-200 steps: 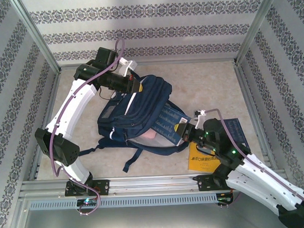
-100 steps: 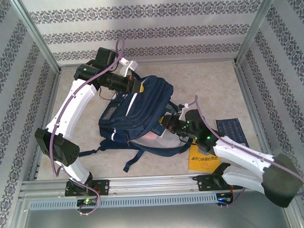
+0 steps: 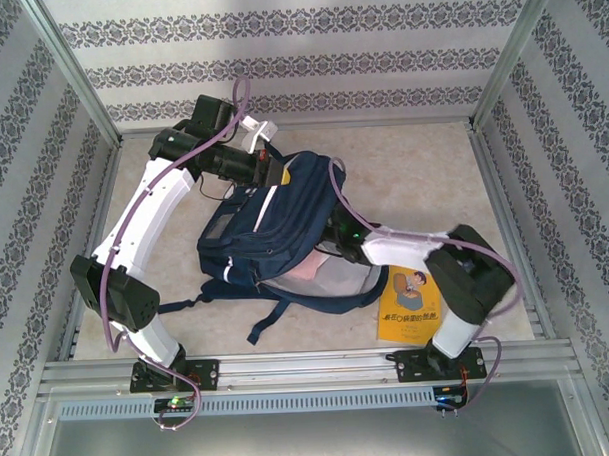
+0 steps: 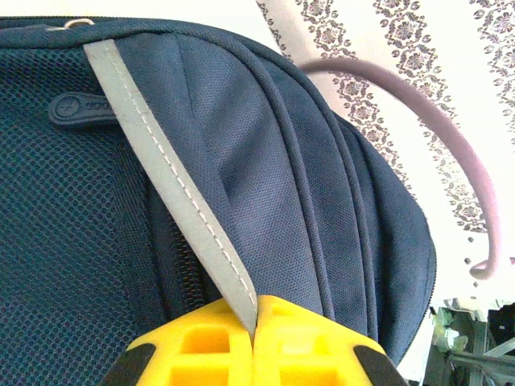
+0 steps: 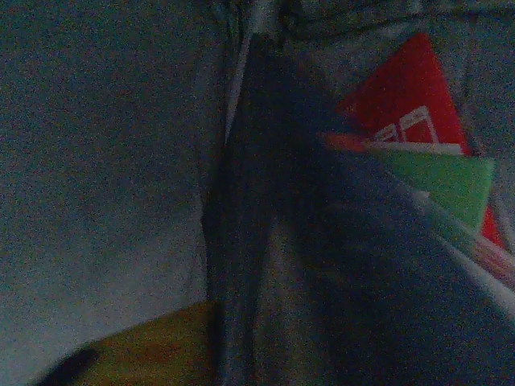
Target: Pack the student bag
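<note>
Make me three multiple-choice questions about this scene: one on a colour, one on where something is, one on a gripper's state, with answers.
1. What colour is the student bag? A) red B) green C) navy blue
2. Where does the yellow book lie? A) on the table beside the bag B) inside the bag C) under the left arm
3. How is the left gripper? A) open above the bag B) shut on the bag's grey stripe C) shut on the yellow book
Answers: C, its fabric shows navy from above; A, it lies flat on the table; B, yellow fingers pinch the stripe.
</note>
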Robot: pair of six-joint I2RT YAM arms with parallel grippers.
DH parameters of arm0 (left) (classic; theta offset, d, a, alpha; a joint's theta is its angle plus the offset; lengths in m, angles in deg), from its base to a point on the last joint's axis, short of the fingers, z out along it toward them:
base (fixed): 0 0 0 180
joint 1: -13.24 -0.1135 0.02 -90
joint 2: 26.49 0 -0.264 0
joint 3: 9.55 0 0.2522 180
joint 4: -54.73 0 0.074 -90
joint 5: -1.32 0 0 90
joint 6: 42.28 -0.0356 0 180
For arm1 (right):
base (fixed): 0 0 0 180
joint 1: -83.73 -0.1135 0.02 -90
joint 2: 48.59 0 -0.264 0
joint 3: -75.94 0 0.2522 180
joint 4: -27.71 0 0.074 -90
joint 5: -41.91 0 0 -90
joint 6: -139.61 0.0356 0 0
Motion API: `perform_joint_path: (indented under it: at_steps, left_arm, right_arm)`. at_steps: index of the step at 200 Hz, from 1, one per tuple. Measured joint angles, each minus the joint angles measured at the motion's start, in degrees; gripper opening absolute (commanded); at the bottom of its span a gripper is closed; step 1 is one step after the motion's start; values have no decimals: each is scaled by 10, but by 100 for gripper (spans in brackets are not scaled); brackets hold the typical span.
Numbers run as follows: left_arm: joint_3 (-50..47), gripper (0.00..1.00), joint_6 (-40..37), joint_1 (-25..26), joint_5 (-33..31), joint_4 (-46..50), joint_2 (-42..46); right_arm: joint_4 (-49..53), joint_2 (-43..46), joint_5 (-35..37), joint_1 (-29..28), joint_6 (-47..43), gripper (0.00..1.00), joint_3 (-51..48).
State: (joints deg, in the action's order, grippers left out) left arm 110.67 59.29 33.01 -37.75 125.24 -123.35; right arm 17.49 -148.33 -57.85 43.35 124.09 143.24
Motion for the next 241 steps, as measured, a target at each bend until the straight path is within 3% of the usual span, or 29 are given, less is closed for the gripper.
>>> perform_joint_path:
  at_steps: [31, 68, 107, 152, 191, 241]
  left_arm:
    - [-4, 0, 9, -25, 5, -16, -8]
    - [-9, 0, 24, -49, 16, -35, -13]
    - [-12, 0, 35, -54, 12, -46, -21]
    - [-38, 0, 54, -77, -10, -63, -21]
    - [-40, 0, 59, -97, -89, -63, -21]
    - [-40, 15, 61, -101, -190, -62, -42]
  right_arm:
    - [-11, -34, -4, 1, -16, 75, 25]
    - [14, 42, 12, 0, -85, 93, 5]
    - [39, 139, 36, 0, -146, 93, -39]
    - [145, 210, 67, 0, -210, 89, -48]
    - [269, 315, 127, 0, -256, 91, -58]
    - [447, 445, 232, 9, -267, 92, -103]
